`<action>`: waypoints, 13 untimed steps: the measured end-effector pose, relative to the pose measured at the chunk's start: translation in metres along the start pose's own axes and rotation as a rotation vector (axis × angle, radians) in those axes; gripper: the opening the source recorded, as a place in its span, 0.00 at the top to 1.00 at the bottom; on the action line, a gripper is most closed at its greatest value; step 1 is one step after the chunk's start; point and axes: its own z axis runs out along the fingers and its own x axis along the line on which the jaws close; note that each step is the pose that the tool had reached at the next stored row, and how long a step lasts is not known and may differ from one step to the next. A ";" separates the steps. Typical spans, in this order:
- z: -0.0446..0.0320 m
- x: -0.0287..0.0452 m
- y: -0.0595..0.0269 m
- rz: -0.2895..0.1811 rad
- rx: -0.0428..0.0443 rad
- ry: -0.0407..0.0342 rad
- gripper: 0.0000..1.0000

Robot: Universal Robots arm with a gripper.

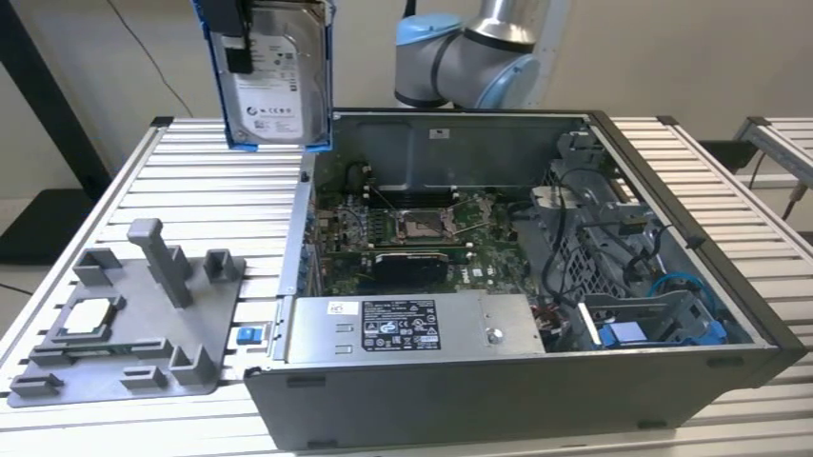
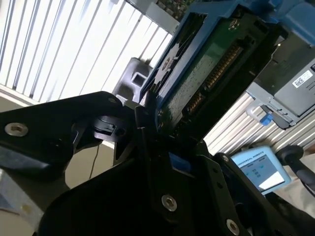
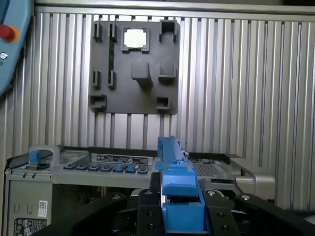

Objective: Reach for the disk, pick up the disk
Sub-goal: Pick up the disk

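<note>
The disk [image 1: 273, 86], a silver-grey hard drive with a white label in a bright blue carrier, hangs upright in the air above the table's far left corner, beside the open computer case. My gripper [image 1: 244, 43] is shut on its top end. In the second wrist view the disk's green circuit-board side [image 2: 206, 73] juts out from between the black fingers [image 2: 147, 128]. In the first wrist view the blue carrier's edge [image 3: 173, 172] sticks out of the gripper [image 3: 179, 216], clamped from both sides.
The open computer case [image 1: 686, 238] fills the table's middle, with a long grey metal box [image 1: 413, 326] along its near side. A grey fixture plate [image 1: 190, 328] holding a small square chip [image 1: 87, 316] lies at the exterior view's left. The arm's base [image 1: 464, 57] stands behind the case.
</note>
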 end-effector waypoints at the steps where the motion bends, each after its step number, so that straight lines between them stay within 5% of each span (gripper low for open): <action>1: 0.0000 0.0000 -0.0023 0.000 -0.0004 -0.0004 1.00; 10: 0.0004 0.0008 -0.0414 0.000 0.0038 -0.0035 1.00; 13: -0.0006 0.0011 -0.0550 -0.001 0.0040 -0.0161 1.00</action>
